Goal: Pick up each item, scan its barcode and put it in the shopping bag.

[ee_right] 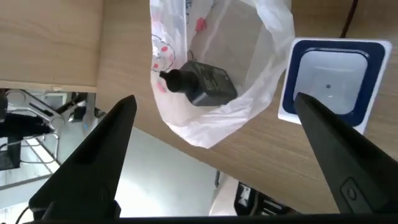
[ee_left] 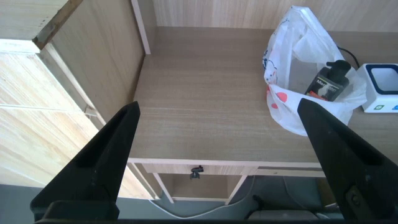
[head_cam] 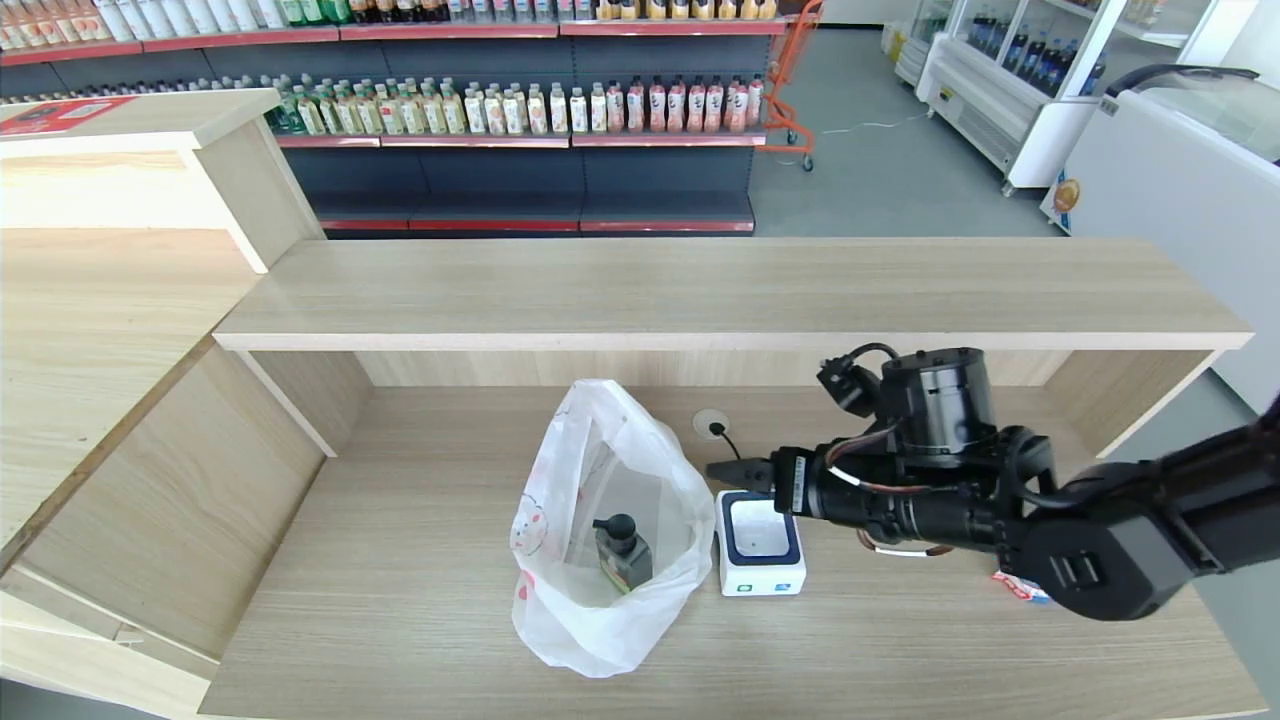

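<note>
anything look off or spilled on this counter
Nothing stands out. The shopping bag stands open on the counter with a dark pump bottle inside, and the scanner sits flat beside it, nothing spilled. A small red and white packet pokes out from under the right arm, too hidden to judge.

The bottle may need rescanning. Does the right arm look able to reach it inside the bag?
Probably yes: the right tool hangs open beside the shopping bag, whose mouth gapes upward, leaving the pump bottle uncovered.

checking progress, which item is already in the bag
The dark pump bottle is inside the white bag; the small packet lies out on the counter.
</note>
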